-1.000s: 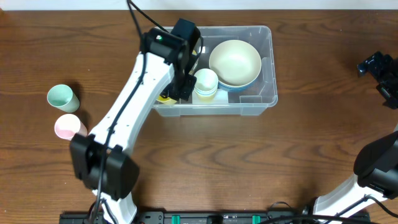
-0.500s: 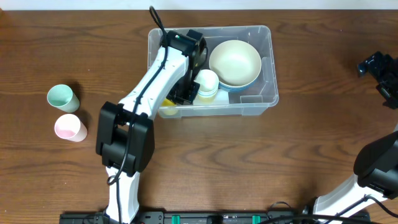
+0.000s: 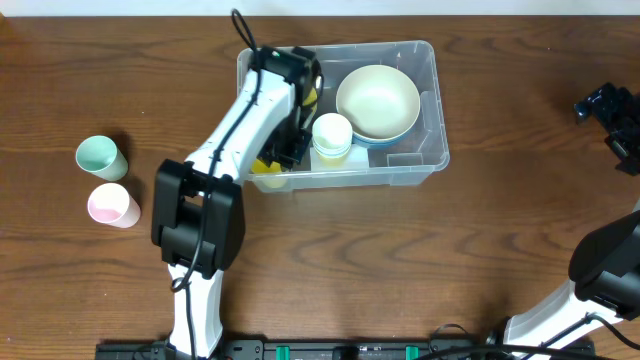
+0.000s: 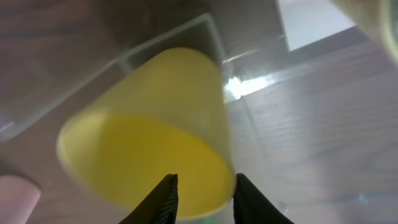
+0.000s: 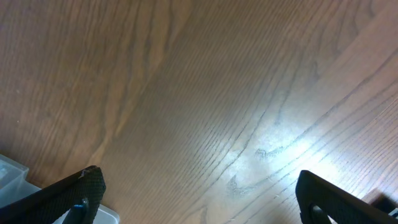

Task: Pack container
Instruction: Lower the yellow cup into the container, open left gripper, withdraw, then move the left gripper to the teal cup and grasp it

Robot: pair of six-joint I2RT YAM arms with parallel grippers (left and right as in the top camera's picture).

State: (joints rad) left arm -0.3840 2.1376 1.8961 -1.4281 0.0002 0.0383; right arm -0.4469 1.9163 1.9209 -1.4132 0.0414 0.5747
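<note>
At the left gripper (image 4: 205,180): parted a little, the gap wider than the thin rim of the yellow cup (image 4: 149,124) that sits between the fingertips. No telling whether either pad touches that rim. Reaching down into the container (image 3: 441,110) at its front-left corner. Cup there standing upright, mouth toward the wrist camera, close against the clear wall.

Next along the container's front wall, toward the middle: a stack of pale cups (image 3: 331,135), upright. In the right half: a cream bowl (image 3: 378,100) nested in a blue bowl (image 3: 380,142).

Container itself at the middle of the far edge of the table (image 3: 400,260), long side parallel to that edge.

Near the table's left edge, well apart from the container: a green cup (image 3: 100,157) and, just in front of it, a pink cup (image 3: 112,205), close together.

At the right gripper (image 5: 199,174): spread wide, nothing between the fingers, only bare wood below. Hanging by the table's right edge, well apart from the container.
</note>
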